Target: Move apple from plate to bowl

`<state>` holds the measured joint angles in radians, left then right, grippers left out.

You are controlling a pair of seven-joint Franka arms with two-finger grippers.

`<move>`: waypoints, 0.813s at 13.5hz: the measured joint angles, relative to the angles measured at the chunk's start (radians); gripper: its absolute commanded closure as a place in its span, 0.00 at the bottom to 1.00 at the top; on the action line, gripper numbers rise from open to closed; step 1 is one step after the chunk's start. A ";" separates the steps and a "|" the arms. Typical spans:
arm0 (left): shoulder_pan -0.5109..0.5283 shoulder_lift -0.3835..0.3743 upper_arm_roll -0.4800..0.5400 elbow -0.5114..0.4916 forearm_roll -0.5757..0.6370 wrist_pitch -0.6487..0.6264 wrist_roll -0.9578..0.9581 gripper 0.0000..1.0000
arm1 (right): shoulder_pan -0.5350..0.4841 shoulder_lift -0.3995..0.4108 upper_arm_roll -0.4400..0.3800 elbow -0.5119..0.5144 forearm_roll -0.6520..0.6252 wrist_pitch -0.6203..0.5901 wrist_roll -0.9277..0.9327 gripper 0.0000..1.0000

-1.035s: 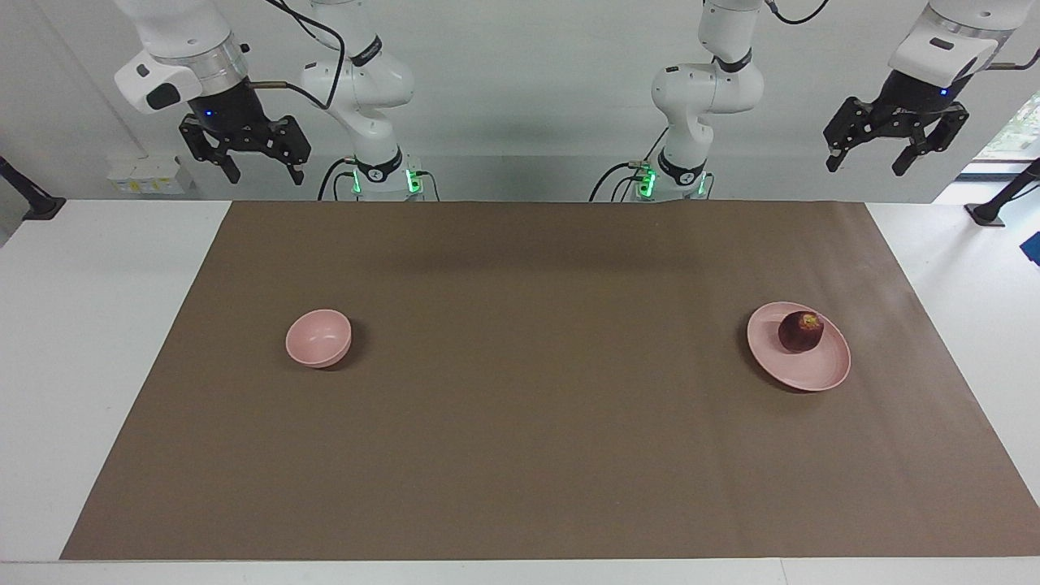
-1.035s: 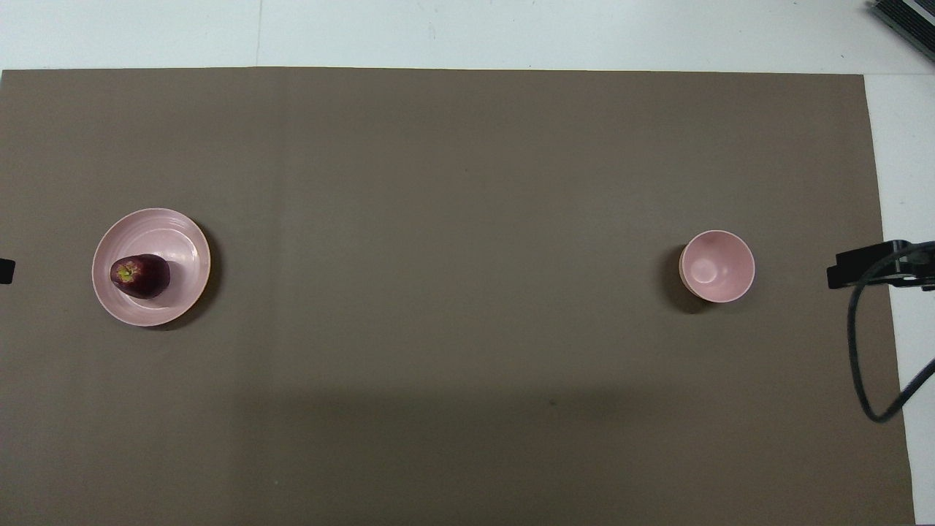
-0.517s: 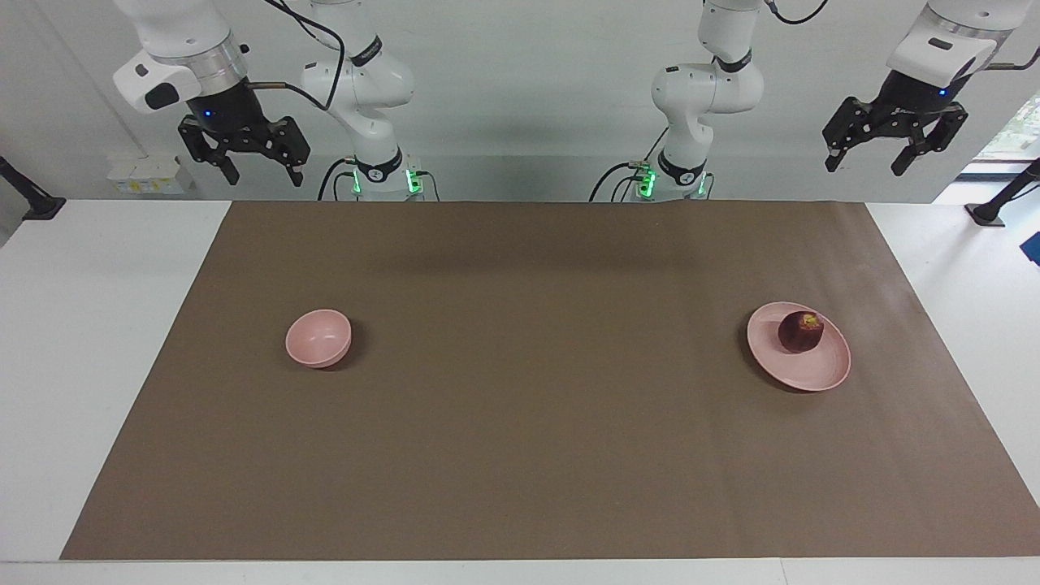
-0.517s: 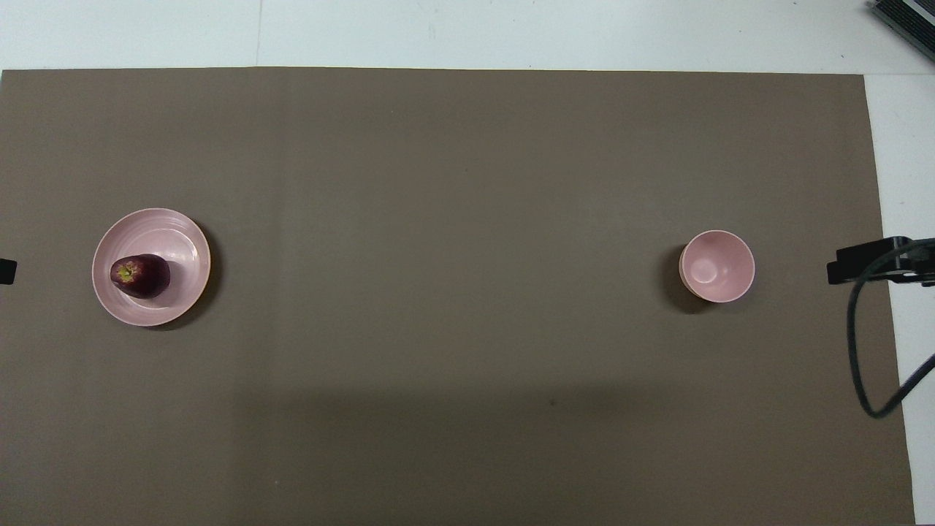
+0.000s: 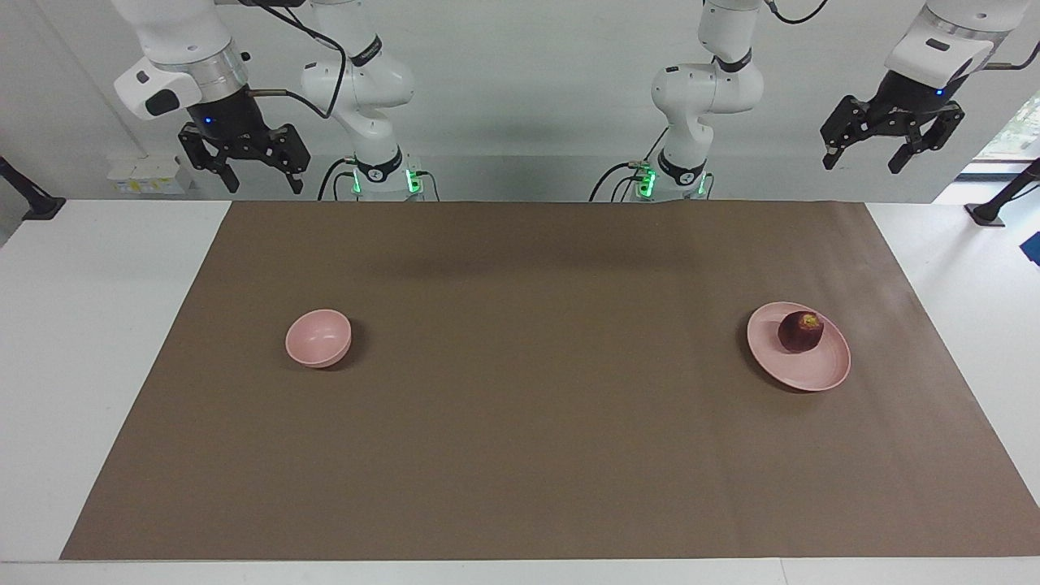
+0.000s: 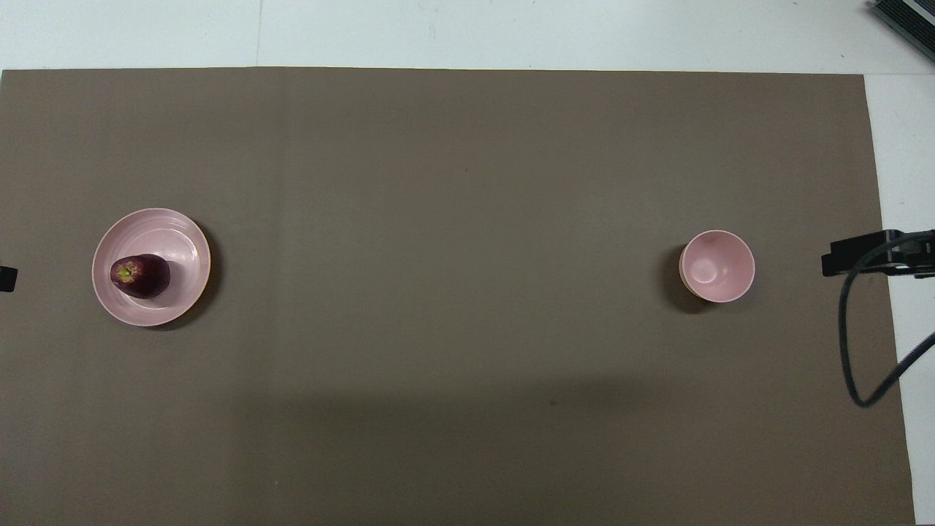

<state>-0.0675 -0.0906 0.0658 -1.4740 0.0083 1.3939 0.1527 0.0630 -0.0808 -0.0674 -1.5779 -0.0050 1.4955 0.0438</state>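
both end effectors are raised high, spread and empty; left end effector is best lowered squarely over apple.

Dark maroon apple, pale pink plate and bowl, brown mat.
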 measured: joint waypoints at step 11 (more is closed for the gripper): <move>0.031 0.003 0.004 -0.202 0.000 0.285 0.003 0.00 | 0.000 0.001 0.000 -0.024 0.000 0.020 0.001 0.00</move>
<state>-0.0369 -0.0880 0.0695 -1.6764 0.0083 1.6789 0.1553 0.0630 -0.0797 -0.0675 -1.6020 -0.0050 1.5158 0.0444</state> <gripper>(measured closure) 0.000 0.000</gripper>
